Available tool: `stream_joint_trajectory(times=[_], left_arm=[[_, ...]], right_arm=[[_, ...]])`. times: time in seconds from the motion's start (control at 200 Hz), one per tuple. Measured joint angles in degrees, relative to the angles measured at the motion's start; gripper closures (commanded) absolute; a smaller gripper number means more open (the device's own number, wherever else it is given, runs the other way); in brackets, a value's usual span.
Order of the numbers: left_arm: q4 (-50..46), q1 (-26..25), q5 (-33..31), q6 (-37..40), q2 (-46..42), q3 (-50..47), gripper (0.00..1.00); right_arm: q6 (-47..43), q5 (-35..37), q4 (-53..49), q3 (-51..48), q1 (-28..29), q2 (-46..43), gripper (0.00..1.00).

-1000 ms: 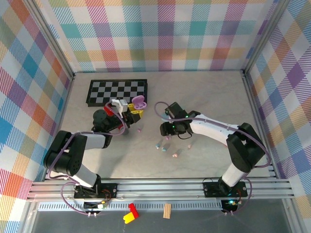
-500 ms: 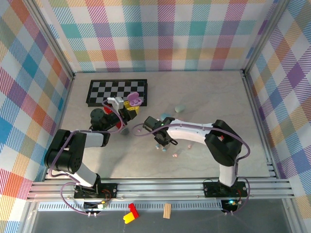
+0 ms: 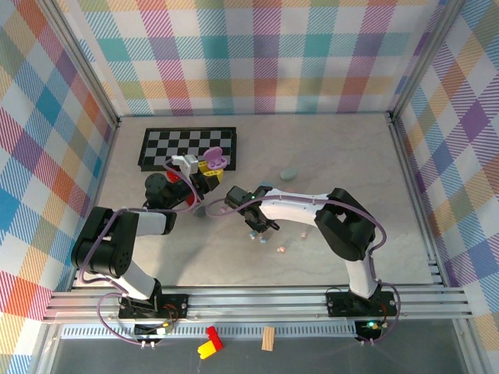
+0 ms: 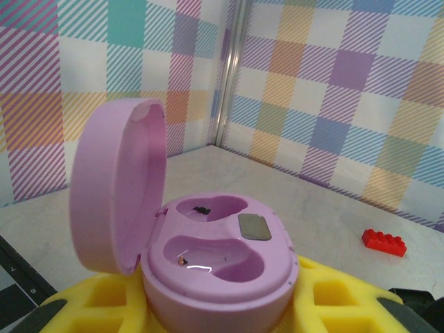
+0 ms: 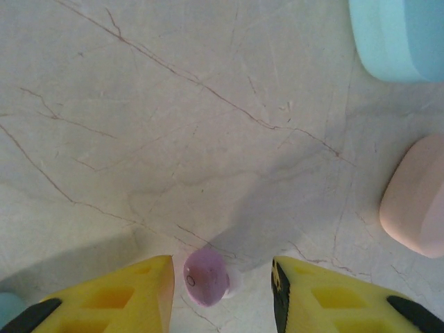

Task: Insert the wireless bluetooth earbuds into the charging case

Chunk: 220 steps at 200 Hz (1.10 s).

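Observation:
My left gripper (image 4: 218, 309) is shut on the purple charging case (image 4: 222, 257), its yellow fingers (image 4: 83, 305) on either side. The lid stands open to the left, and both sockets are empty. In the top view the case (image 3: 216, 162) is held above the table, near the chessboard. A tiny purple earbud (image 5: 206, 277) lies on the table between the yellow fingers of my right gripper (image 5: 222, 269). It sits close to the left finger (image 5: 132, 291), with a gap to the right one. From above, my right gripper (image 3: 253, 222) is low at mid-table, with other earbuds (image 3: 281, 249) beside it.
A chessboard (image 3: 187, 146) lies at the back left. A blue case (image 5: 399, 35) and a pink case (image 5: 416, 198) rest to the right of my right gripper. A grey-blue case (image 3: 289, 173) sits mid-table. A red brick (image 4: 383, 242) lies beyond the held case.
My right arm has turned and come down over the earbuds, and its jaws have narrowed around the purple one. The left gripper has barely moved with the case.

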Motion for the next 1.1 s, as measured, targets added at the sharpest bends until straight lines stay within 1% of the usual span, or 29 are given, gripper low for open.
stream_joint_trajectory(times=[0.45,0.49,0.56,0.65,0.845,0.915,0.985,1.1], left_arm=[[0.0,0.1,0.0,-0.6,0.0,0.0,0.72],[0.0,0.1,0.0,-0.7,0.0,0.0,0.72],[0.0,0.1,0.0,-0.7,0.0,0.0,0.72],[0.0,0.1,0.0,-0.7,0.0,0.0,0.72],[0.0,0.1,0.1,-0.6,0.0,0.0,0.72],[0.0,0.1,0.2,-0.5,0.0,0.0,0.72],[0.0,0.1,0.3,-0.4,0.0,0.0,0.72],[0.0,0.1,0.8,0.0,0.0,0.0,0.72]], right_arm=[[-1.4,-0.6,-1.5,0.6,0.0,1.8,0.67],[-1.4,-0.6,-1.5,0.6,0.0,1.9,0.69],[-1.4,-0.7,-1.4,0.6,0.0,1.9,0.77],[-1.2,-0.7,-1.6,0.6,0.0,2.1,0.81],[-0.5,-0.7,-1.8,0.6,-0.1,1.7,0.82],[0.4,-2.0,-1.2,-0.3,-0.5,0.1,0.82],[1.6,-4.7,-0.7,-2.2,-1.7,-3.5,0.82],[3.7,-11.8,0.2,-4.9,-5.6,-12.2,0.81]])
